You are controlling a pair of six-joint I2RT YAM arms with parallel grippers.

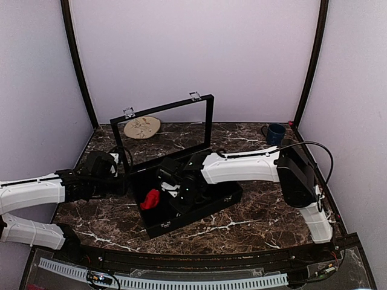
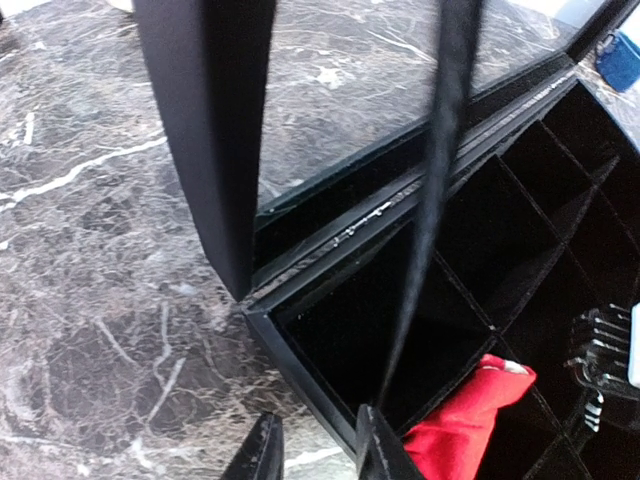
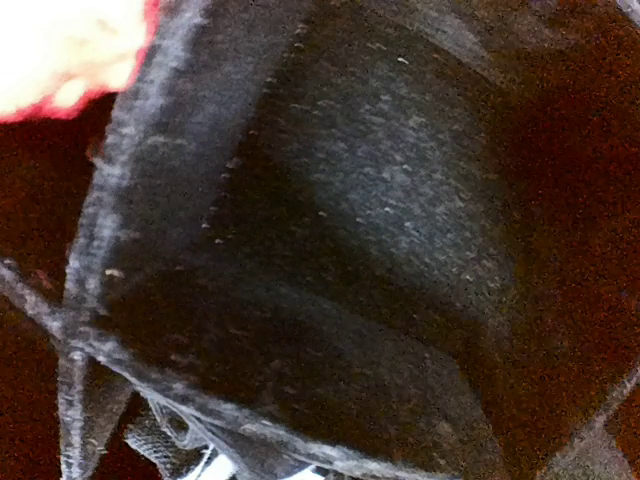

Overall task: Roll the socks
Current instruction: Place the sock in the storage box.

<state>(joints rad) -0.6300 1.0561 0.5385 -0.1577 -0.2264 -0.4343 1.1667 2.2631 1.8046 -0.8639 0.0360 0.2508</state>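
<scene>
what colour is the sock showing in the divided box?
The sock is red; clearest in the left wrist view.

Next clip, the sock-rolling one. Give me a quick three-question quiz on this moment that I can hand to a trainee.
1. Multiple choice: seen from the top camera, the sock lying in the black box is A) red, B) green, C) yellow.
2. True or false: the lid of the box is shut flat.
3. Short answer: which gripper is down inside the box, beside the sock?

Key: 1 A. 2 false, the lid stands open. 3 the right gripper.
</scene>
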